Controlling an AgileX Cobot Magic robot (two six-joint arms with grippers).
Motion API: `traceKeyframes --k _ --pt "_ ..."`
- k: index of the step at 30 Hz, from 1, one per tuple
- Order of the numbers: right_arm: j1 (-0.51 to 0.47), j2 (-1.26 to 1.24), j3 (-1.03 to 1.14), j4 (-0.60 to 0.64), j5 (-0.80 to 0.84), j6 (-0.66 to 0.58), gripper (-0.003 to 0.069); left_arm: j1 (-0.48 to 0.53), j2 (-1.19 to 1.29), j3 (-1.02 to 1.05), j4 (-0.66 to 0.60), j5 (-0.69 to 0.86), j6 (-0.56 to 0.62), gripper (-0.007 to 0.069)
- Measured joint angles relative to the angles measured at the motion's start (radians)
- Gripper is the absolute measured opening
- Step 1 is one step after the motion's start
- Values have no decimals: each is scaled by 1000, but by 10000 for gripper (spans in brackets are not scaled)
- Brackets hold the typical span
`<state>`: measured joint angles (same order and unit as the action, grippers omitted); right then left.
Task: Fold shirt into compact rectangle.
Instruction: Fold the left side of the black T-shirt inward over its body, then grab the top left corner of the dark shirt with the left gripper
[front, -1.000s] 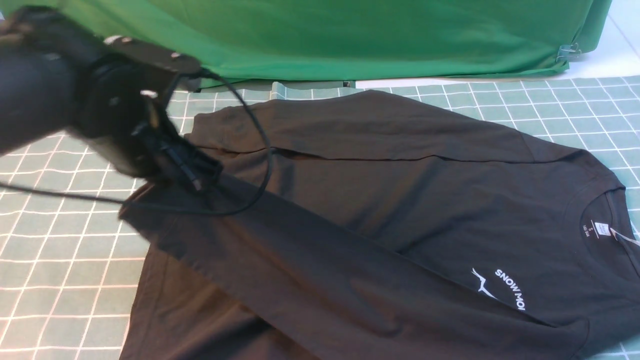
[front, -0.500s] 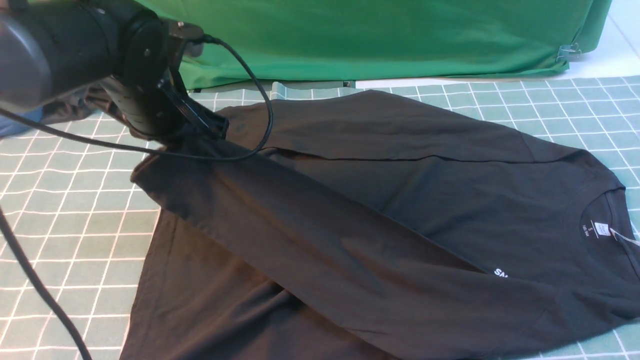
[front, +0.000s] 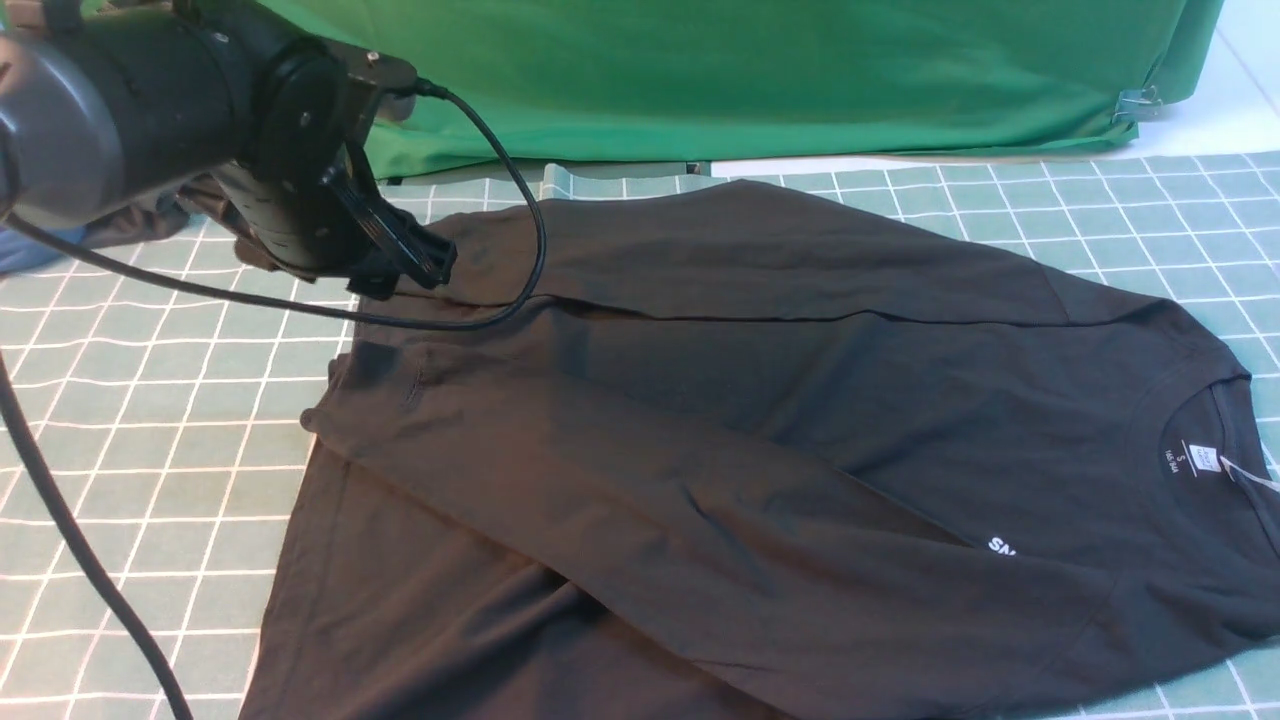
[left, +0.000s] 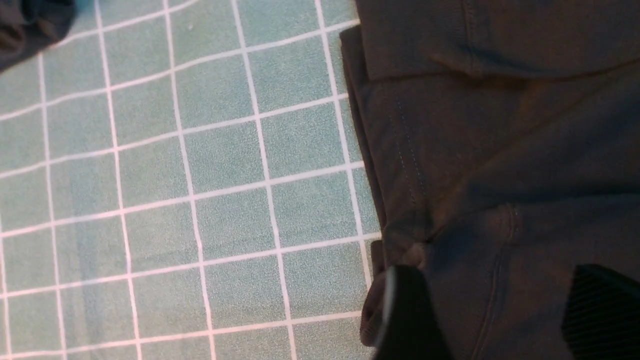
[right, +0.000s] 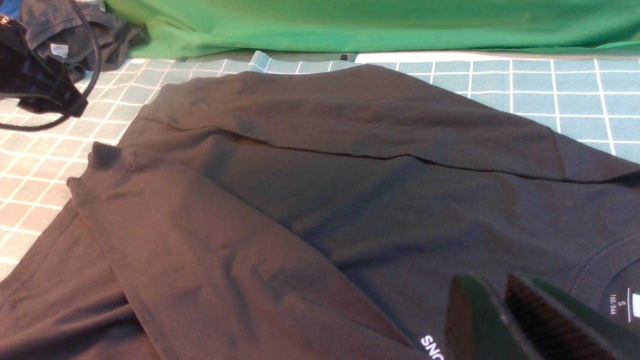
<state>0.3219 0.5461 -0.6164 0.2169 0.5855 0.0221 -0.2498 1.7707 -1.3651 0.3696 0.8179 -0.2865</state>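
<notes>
The black shirt (front: 800, 400) lies flat on the green grid mat (front: 130, 420), collar and white neck label (front: 1208, 460) at the right. One long sleeve lies folded diagonally across the body, its cuff (front: 370, 385) at the left hem. My left gripper (front: 415, 262) hangs just above and behind that cuff. In the left wrist view the left gripper (left: 495, 285) is open over the cloth with nothing held. My right gripper (right: 492, 290) does not show in the front view. It hovers in the air off the shirt's near side, fingers nearly together and empty.
A big bright green cloth (front: 750, 70) drapes along the back, with a metal clip (front: 1135, 103) at its right end. A smaller dark grey garment (right: 60, 30) lies at the back left. The left arm's black cable (front: 520, 200) loops over the shirt's back corner.
The left gripper carried the sleeve cuff a little further back over the shirt, then opened. The cuff dropped onto the shirt's left edge. The sleeve now covers most of the lettering.
</notes>
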Motion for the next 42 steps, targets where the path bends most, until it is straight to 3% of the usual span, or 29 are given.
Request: traceKeyframes --k 3,6,10,11,15,23,42 --pt "0 0 0 0 0 0 90 0 0 -17 1 -5 -64 477" --pt "0 0 0 0 0 0 92 7 17 -66 -9 -32 -115 505" --pt "0 0 0 0 -1 0 92 48 82 -187 -110 -54 -129 497" --pt "0 0 0 0 -1 0 93 77 138 -252 -191 -52 -113 482" --pt "0 0 0 0 -1 0 93 128 259 -376 -289 -37 -52 451" --pt "0 0 0 0 -1 0 93 156 456 -520 -256 27 -32 422" --pt "0 0 0 0 -1 0 96 180 565 -529 -312 -30 -17 405"
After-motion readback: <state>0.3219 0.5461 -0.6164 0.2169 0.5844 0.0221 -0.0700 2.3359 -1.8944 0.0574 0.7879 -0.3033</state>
